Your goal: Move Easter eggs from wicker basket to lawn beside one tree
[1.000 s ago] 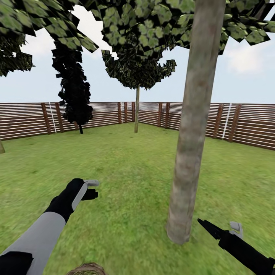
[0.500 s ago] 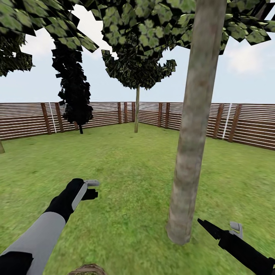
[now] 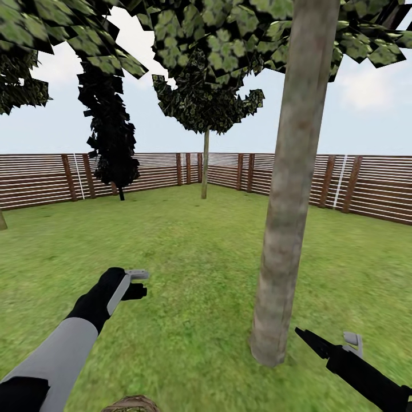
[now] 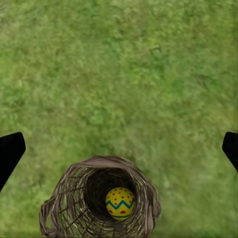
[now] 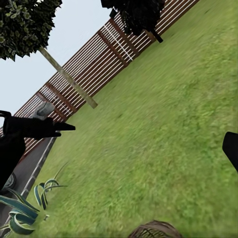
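Note:
The wicker basket stands on the lawn, and my left gripper hangs open above it. One yellow Easter egg with a blue zigzag band and red dots lies at the basket's bottom. In the head view the basket's rim peeks in at the lower edge, below my left gripper. The tree with a thick grey-brown trunk rises just right of centre. My right gripper is open, low beside the trunk's base. The basket's rim also shows in the right wrist view.
A brown slat fence encloses the garden. A slim tree and a narrow black-foliaged tree stand at the far side. Open grass lies between them and the near trunk. A striped-leaf plant grows by a grey path.

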Motion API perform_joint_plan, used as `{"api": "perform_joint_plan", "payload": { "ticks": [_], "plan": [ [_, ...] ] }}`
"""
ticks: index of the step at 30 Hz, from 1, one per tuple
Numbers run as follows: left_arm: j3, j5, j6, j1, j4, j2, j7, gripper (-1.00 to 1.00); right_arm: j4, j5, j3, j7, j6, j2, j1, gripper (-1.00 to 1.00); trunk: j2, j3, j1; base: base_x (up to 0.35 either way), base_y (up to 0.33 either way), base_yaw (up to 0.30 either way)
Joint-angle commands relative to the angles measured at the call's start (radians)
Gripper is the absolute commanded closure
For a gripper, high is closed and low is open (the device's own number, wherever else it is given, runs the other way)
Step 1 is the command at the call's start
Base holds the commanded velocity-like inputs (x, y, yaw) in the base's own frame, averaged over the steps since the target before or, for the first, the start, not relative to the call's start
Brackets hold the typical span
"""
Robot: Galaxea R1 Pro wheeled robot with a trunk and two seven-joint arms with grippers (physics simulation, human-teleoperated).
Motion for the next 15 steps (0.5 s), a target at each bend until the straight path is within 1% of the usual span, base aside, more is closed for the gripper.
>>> {"api": "perform_joint_plan", "payload": {
  "ticks": [1,6,9,15],
  "plan": [
    [-0.003,0.011,0.005,0.0,0.004,0.001,0.009,-1.0,0.0,-0.004,0.0,0.001,0.006,0.0,0.0,-1.0,-0.001,0.0,0.0,0.0,0.0,0.0],
    [-0.001,0.012,0.026,0.0,0.027,0.002,0.009,-1.0,0.001,-0.004,0.003,0.001,0.006,0.0,0.0,-1.0,-0.001,0.0,0.0,0.0,0.0,0.0],
    [0.001,0.013,0.031,0.0,0.058,0.002,0.008,-1.0,0.0,-0.004,-0.001,0.001,0.006,0.0,0.0,-1.0,-0.001,0.0,0.0,0.0,0.0,0.0],
    [0.001,0.014,0.032,0.0,0.094,0.003,0.007,-1.0,0.001,-0.007,-0.006,0.002,0.005,0.0,0.0,-1.0,-0.043,-0.019,0.023,0.0,0.0,0.0]
  ]
}}
